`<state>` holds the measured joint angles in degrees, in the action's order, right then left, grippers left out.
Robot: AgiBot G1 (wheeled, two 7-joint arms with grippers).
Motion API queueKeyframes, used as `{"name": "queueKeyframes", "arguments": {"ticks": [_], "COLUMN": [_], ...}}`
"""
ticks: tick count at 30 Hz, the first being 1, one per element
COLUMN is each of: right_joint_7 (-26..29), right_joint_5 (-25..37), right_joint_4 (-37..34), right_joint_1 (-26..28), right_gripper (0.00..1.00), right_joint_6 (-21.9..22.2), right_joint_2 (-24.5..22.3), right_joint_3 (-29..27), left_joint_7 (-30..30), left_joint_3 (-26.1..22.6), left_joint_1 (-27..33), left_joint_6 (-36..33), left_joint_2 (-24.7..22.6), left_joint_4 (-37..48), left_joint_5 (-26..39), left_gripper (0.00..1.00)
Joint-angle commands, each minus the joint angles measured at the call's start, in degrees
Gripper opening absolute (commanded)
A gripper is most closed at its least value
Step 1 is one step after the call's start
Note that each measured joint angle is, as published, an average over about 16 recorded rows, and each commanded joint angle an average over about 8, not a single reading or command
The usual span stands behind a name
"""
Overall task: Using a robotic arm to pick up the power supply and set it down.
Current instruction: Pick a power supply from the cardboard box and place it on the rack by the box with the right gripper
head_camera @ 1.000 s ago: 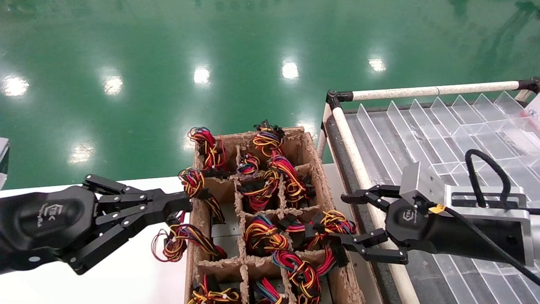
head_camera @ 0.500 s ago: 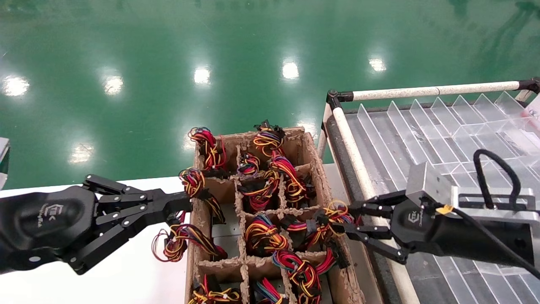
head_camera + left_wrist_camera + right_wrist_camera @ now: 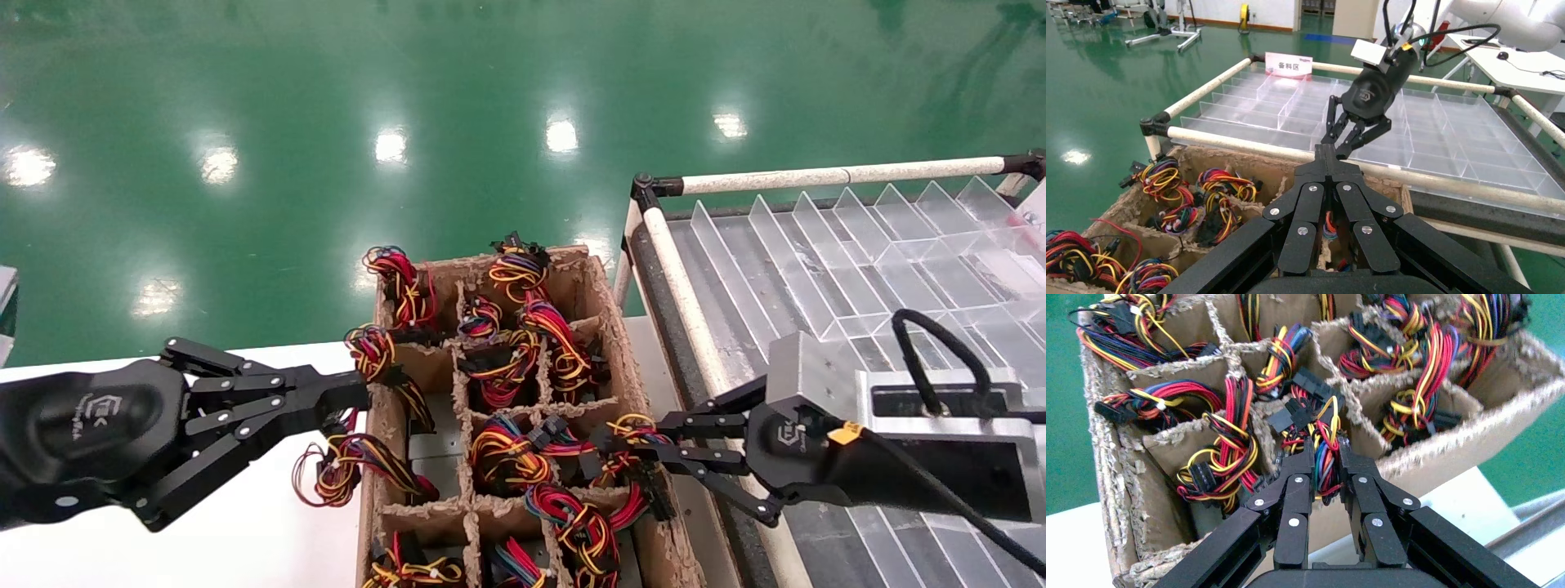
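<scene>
A cardboard box (image 3: 621, 343) divided into cells by cardboard partitions sits on a white table (image 3: 163, 555), each cell stuffed with a power supply whose red, yellow and black wires spill over the top. The right gripper (image 3: 654, 445), black with a silver boxy wrist and a looping black cable, reaches in from the right over the box's right edge. A second ago its fingers were spread wide and stood just outside the box wall; half a second ago they had begun closing near the wires; now they have pushed further in and have drawn nearly together around the wire bundle (image 3: 1322, 454) of the power supply in the right-hand cell of the middle row. The right wrist view shows the two fingers (image 3: 1296, 496) pressing a clump of red, yellow and blue wires between them, with black plugs (image 3: 1291, 413) just beyond the tips. The grey metal body of that power supply is hidden beneath the wires, so the hold appears to be on the cabling alone. The bundle has shifted slightly leftward in its cell with the push. This suggests the grasp is just being made and the lift has not yet begun; the unit stays seated in its cell. The left gripper (image 3: 347, 400) has not moved: it hovers above the box's left edge with fingers closed together, holding nothing. A clear divided tray (image 3: 858, 237) lies to the right.
</scene>
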<state>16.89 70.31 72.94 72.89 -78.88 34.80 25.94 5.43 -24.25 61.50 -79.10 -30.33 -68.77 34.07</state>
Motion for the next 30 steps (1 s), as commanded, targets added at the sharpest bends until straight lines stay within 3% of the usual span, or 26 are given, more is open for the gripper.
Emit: {"name": "queueKeyframes", "arguments": {"ticks": [1, 17, 23, 30], "right_joint_7": [-0.07, -3.23, -7.01, -14.69], "right_joint_5": [0.42, 0.07, 2.11, 8.55], "right_joint_4": [0.59, 2.81, -0.74, -9.04], "right_joint_1": [0.93, 19.99, 27.45, 36.60], "right_gripper": [0.00, 0.00, 0.00, 0.00], "right_joint_6": [-0.54, -6.48, -6.59, -5.33], "right_joint_2": [0.19, 1.57, 3.40, 5.97], "right_joint_3": [0.18, -2.91, -3.66, -3.11], "left_joint_7": [0.00, 0.00, 0.00, 0.00], "left_joint_3": [0.00, 0.00, 0.00, 0.00], "left_joint_1": [0.00, 0.00, 0.00, 0.00], "left_joint_6": [0.00, 0.00, 0.00, 0.00], "left_joint_2": [0.00, 0.00, 0.00, 0.00], "left_joint_4": [0.00, 0.00, 0.00, 0.00], "left_joint_5": [0.00, 0.00, 0.00, 0.00], "left_gripper": [0.00, 0.00, 0.00, 0.00]}}
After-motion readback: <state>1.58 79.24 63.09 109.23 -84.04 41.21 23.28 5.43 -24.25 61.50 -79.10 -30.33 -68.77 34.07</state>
